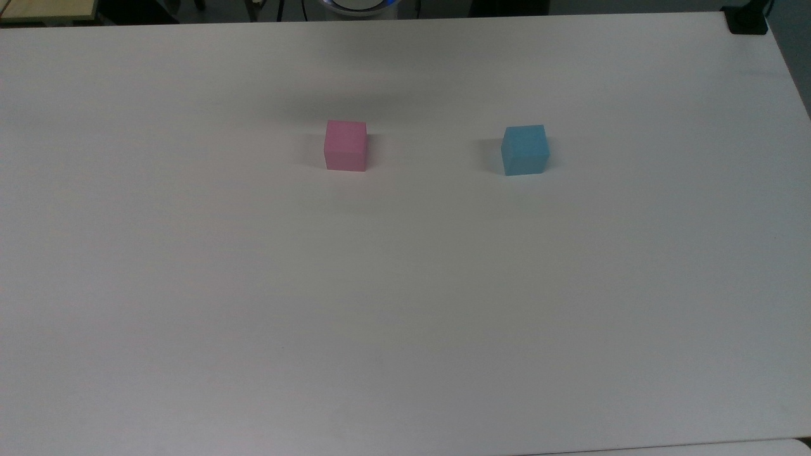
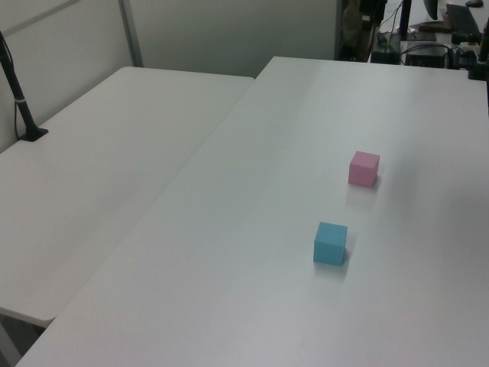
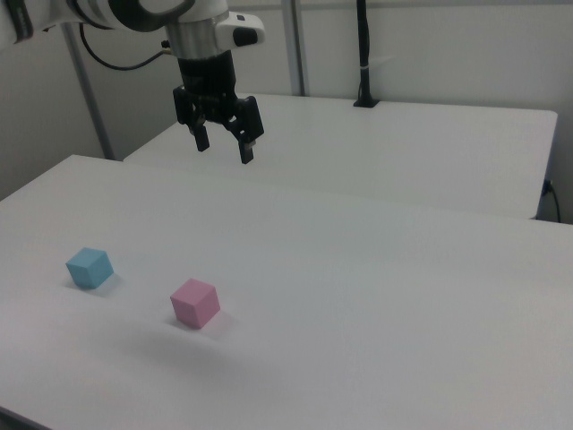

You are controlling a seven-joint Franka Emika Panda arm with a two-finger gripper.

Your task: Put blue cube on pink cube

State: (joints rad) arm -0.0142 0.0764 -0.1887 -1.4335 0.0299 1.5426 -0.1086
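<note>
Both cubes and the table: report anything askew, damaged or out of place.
Nothing stands out. The blue cube and pink cube sit flat and apart on the white table, both intact. The pincer hangs open above the table, holding nothing.

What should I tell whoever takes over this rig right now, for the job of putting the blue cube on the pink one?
Gripper: open, empty, high above the table.
Blue cube: on the table, untouched, to the top view's right of the pink cube, well apart from it.
Pink cube: on the table, nothing on top.
Done: nothing yet.
Left: go to the blue cube, grasp it, lift it, set it on the pink cube, release.
</note>
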